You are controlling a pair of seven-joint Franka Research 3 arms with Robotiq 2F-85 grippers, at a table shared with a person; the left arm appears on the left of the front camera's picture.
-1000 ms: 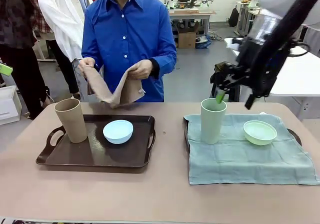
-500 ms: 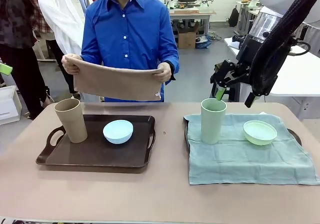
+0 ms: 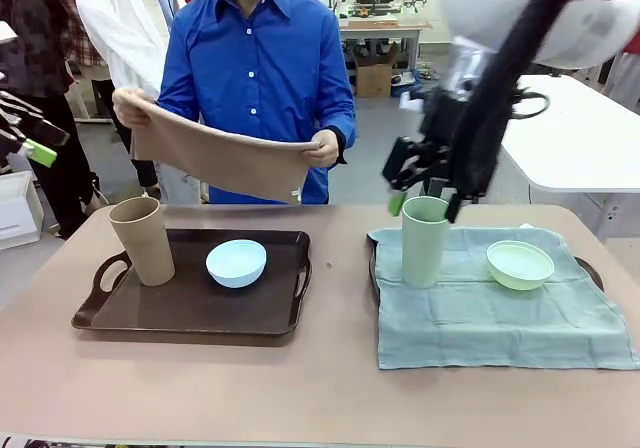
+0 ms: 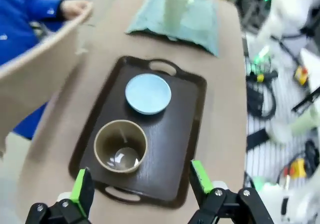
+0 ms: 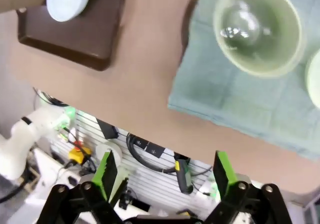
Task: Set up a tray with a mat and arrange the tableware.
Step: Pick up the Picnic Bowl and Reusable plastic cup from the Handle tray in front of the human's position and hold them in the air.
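Your left and right jaws stand wide open, empty. The tall tan handleless cup [image 3: 142,240] stands upright on the dark brown tray [image 3: 200,313], nine o'clock from the light blue round bowl [image 3: 236,263]. Probably light, stiff, smooth: grasp it mid-wall.

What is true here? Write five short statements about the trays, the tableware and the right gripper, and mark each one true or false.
1. The tan cup stands upright on the brown tray. True.
2. The light blue bowl sits on the green mat. False: it sits on the brown tray, beside the tan cup.
3. The pale green cup stands on the green mat. True.
4. The right gripper is shut on the pale green bowl. False: its jaws are open, it is up by the pale green cup, and nothing touches the bowl.
5. The person holds up a tan cloth, spread out. True.
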